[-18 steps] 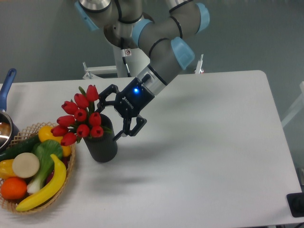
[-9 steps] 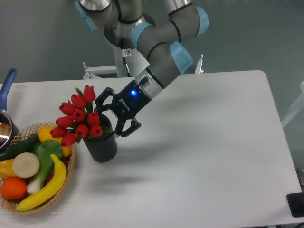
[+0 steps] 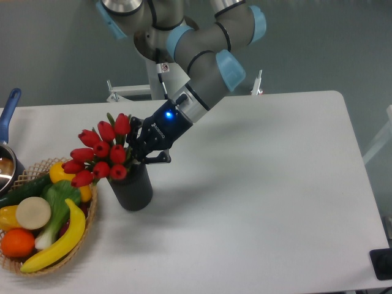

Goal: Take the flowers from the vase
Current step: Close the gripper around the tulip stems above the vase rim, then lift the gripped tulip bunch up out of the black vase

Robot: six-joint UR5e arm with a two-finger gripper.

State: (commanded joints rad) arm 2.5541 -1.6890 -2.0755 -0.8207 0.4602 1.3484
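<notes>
The hand [image 3: 142, 149] is closing on the stems of the flowers [image 3: 99, 156] standing in the vase [image 3: 130, 189], which is risking tipping on the worktop [image 3: 257, 184] if dragged sideways.

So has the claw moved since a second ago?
Yes. The claw has slid left and slightly up towards the flowers, judged against the vase, and its fingers have closed in.
</notes>
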